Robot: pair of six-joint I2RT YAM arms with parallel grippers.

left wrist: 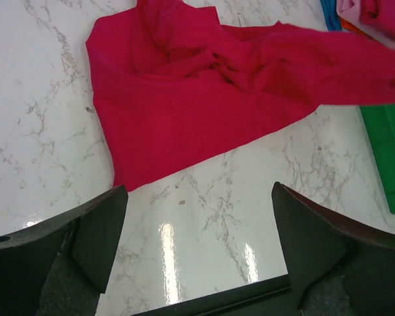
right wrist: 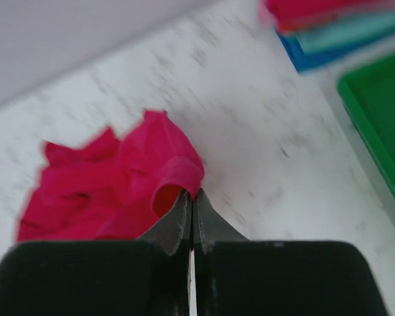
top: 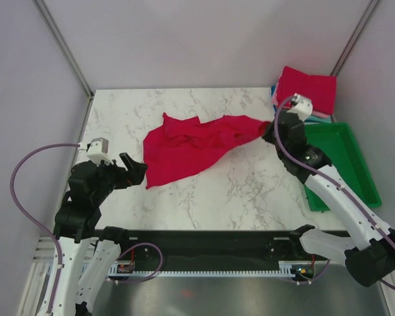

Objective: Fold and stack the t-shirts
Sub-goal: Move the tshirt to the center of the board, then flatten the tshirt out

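On my marble bench the crimson t-shirt lies crumpled at the middle. The folded t-shirts are stacked at the far right corner. My right hand pinches the crimson t-shirt's right edge. My left hand hangs spread apart near its front-left corner.

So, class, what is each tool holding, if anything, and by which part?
The right tool is shut on the red shirt, pinching a bunched fold at its right-hand end. The left tool is open and holds nothing.
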